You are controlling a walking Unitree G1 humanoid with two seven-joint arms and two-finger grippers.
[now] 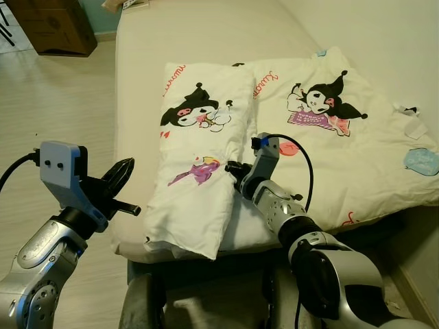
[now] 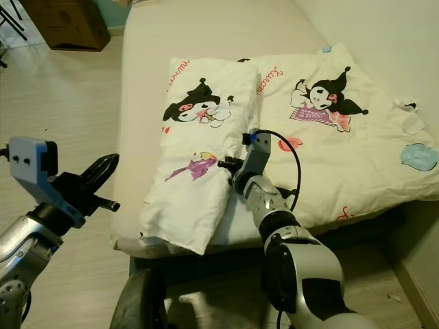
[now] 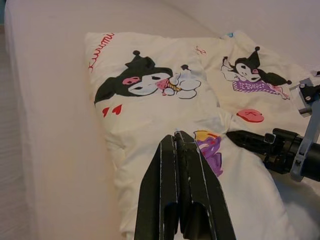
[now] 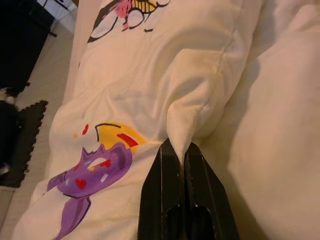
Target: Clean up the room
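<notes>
The folded-over left part of a white blanket (image 1: 199, 157) printed with cartoon characters lies lengthwise on the bed, its near end reaching the mattress edge. Beside it on the right spreads the rest of the blanket (image 1: 343, 137). My right gripper (image 1: 233, 168) is at the folded part's right edge, shut on a pinched fold of the blanket (image 4: 182, 130). My left gripper (image 1: 123, 171) hovers off the bed's left side, just left of the folded part's near end, its fingers (image 3: 177, 190) pressed together with nothing between them.
The bed's mattress (image 1: 137, 103) has bare sheet to the left of and beyond the blanket. A wooden cabinet (image 1: 51, 27) stands on the light wood floor (image 1: 48, 103) at the far left. A wall runs along the bed's right side.
</notes>
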